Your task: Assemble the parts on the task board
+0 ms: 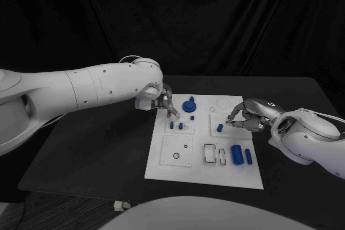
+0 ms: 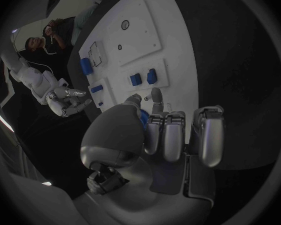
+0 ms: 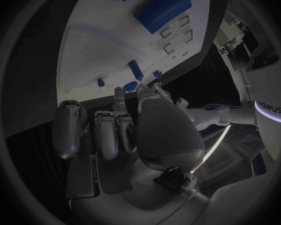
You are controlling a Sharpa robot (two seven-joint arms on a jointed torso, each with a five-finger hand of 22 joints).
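Note:
The white task board [image 1: 172,167] lies mid-table. My left hand [image 1: 165,101] hovers at its far left corner, beside a round blue knob part [image 1: 189,107]. In the left wrist view a bit of blue [image 2: 143,118] shows between that hand's [image 2: 168,135] thumb and curled fingers; whether it is held I cannot tell. My right hand [image 1: 248,117] is at the board's right edge and holds nothing; a small blue part [image 3: 130,87] stands just beyond its fingers, close to a blue peg [image 1: 220,127] standing in the board.
Two small blue pieces [image 1: 176,125] stand in the left block. A blue cylinder [image 1: 237,152] and a blue bar [image 1: 249,156] lie at the board's near right. Black table [image 1: 93,155] surrounds the board.

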